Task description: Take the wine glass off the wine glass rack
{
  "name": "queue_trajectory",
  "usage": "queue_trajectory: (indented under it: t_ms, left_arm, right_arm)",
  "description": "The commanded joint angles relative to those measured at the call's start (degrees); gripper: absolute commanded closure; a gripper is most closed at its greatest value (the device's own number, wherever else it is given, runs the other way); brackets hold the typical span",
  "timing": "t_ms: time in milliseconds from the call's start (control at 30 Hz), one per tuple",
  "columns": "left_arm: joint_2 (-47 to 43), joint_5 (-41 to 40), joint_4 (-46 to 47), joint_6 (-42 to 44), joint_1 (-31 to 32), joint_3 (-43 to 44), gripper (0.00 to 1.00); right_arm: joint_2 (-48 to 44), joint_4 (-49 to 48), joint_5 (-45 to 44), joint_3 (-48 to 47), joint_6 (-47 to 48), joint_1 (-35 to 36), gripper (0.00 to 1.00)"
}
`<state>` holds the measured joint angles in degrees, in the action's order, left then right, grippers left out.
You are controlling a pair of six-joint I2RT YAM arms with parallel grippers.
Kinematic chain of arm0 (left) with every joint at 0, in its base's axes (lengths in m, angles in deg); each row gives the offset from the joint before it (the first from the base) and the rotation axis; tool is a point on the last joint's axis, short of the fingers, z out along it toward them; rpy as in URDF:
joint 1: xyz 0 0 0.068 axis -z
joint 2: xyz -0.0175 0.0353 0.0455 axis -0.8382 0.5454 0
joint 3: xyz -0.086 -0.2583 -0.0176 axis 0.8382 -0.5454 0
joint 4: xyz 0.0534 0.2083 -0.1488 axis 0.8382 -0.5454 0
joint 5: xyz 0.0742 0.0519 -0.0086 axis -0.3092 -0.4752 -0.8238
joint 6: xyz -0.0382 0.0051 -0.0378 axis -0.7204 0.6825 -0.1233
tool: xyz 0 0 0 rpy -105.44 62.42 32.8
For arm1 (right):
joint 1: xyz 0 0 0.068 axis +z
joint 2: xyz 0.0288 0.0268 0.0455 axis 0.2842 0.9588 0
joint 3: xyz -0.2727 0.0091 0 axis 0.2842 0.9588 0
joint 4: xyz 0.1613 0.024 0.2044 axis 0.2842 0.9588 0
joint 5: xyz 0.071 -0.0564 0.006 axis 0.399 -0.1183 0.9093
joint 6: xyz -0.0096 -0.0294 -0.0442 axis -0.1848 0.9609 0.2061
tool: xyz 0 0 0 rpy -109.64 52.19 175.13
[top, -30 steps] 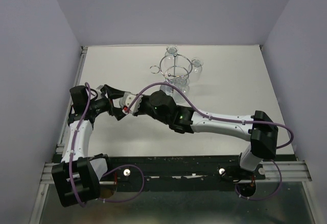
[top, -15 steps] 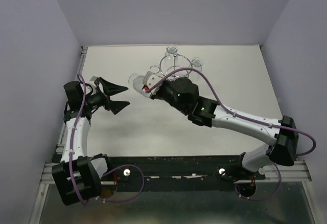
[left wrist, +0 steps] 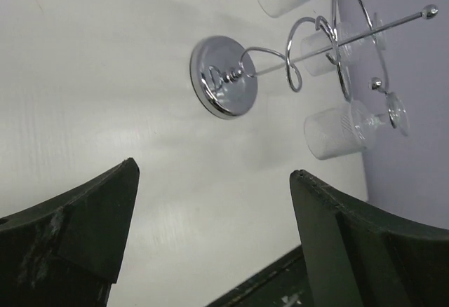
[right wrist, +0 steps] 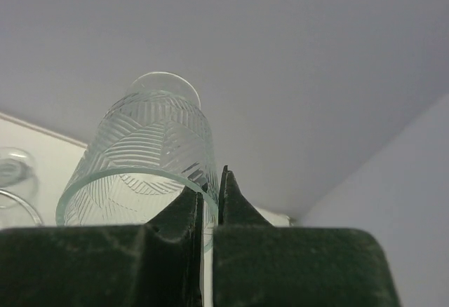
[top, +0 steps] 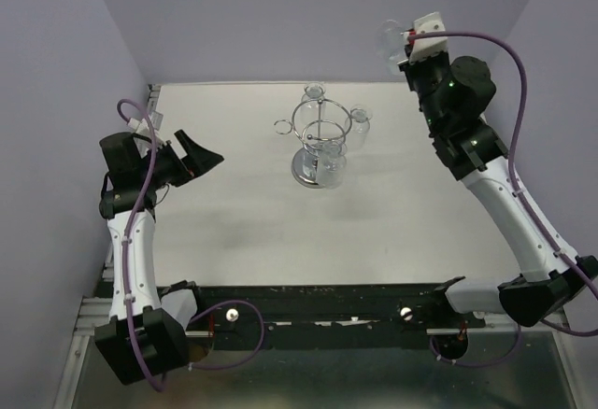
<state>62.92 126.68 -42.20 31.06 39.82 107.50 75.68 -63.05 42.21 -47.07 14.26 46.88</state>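
The chrome wine glass rack (top: 316,133) stands on its disc base at the back middle of the table, and three glasses still hang from its loops. It also shows in the left wrist view (left wrist: 223,76), lying sideways in the picture. My right gripper (top: 404,47) is raised high at the back right, well clear of the rack. It is shut on the rim wall of a clear patterned wine glass (right wrist: 151,156), which also shows in the top view (top: 389,35). My left gripper (top: 204,155) is open and empty at the left of the table, pointing toward the rack (left wrist: 214,169).
The purple back wall (top: 308,17) and side walls enclose the table. The glasses hanging on the rack (left wrist: 337,130) stick out past the ring. A black rail (top: 318,292) runs along the near edge.
My right arm has swung from the left-middle of the table up to the far back right, carrying the glass. My left gripper has drawn back to the left.
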Motion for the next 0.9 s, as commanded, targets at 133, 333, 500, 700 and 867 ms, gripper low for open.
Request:
queue_trajectory:
  t_ms: [133, 333, 500, 700, 867]
  left_arm:
    - [-1.96, -10.3, 6.78, 14.36, -0.19, 0.47, 0.01]
    - [0.66, -5.73, 5.06, 17.95, 0.86, 2.48, 0.01]
    - [1.73, -6.87, 0.29, 22.61, 1.39, 5.04, 0.01]
    - [1.73, -7.4, -1.02, 25.61, 1.39, 4.86, 0.01]
    - [3.57, -3.82, -5.15, 29.28, 1.48, 5.83, 0.01]
  right_arm:
    - [2.44, 21.52, 0.61, -9.4, -2.36, -16.91, 0.99]
    - [11.23, 41.21, 3.69, -21.17, -2.36, -22.28, 0.99]
    - [19.49, 55.19, 8.43, -32.15, -2.45, -23.95, 0.99]
    - [30.04, 65.05, 10.29, -43.07, -2.54, -25.89, 0.99]
    - [35.23, 68.57, 12.57, -45.36, -1.14, -27.2, 0.99]
